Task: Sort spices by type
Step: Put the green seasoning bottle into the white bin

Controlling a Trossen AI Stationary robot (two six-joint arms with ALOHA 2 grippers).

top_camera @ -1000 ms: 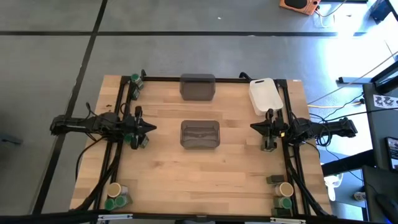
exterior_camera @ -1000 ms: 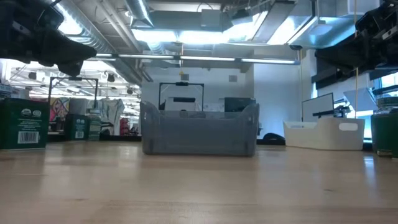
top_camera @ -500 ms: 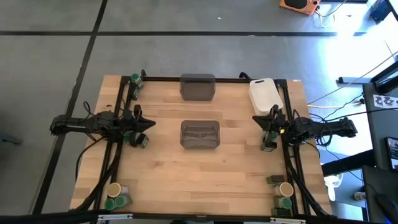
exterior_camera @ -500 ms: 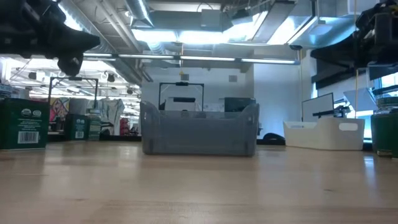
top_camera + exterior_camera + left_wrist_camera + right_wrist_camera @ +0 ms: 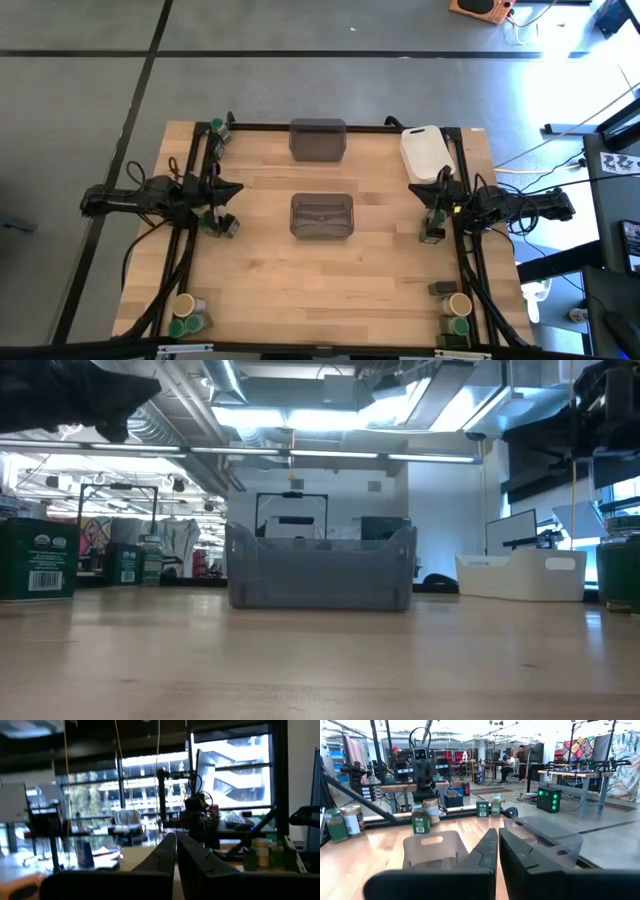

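Observation:
The spices stand in clusters near the table's edges. Green-lidded and tan-lidded jars (image 5: 186, 316) stand at the near left corner, more jars (image 5: 456, 312) at the near right, green jars (image 5: 216, 131) at the far left. One dark tin (image 5: 223, 226) stands beside the left arm, another tin (image 5: 431, 236) beside the right arm. My left gripper (image 5: 238, 189) hangs shut above the table's left side, touching nothing. My right gripper (image 5: 441, 180) hangs shut above the right side, close to the white tray, and holds nothing. Both wrist views show the shut fingers (image 5: 175, 851) (image 5: 498, 851).
A grey bin (image 5: 321, 216) stands at the table's middle and a second grey bin (image 5: 318, 138) at the far edge. The white tray (image 5: 424, 152) sits at the far right. A black frame (image 5: 300, 127) runs along the table's edges. Bare wood lies between the bins and the near edge.
Both grippers have risen a little and tipped their fingers upward, staying shut. In the low view the left one has climbed to the picture's top edge. In the high view both sets of fingertips have swung toward the far edge. No spice has moved.

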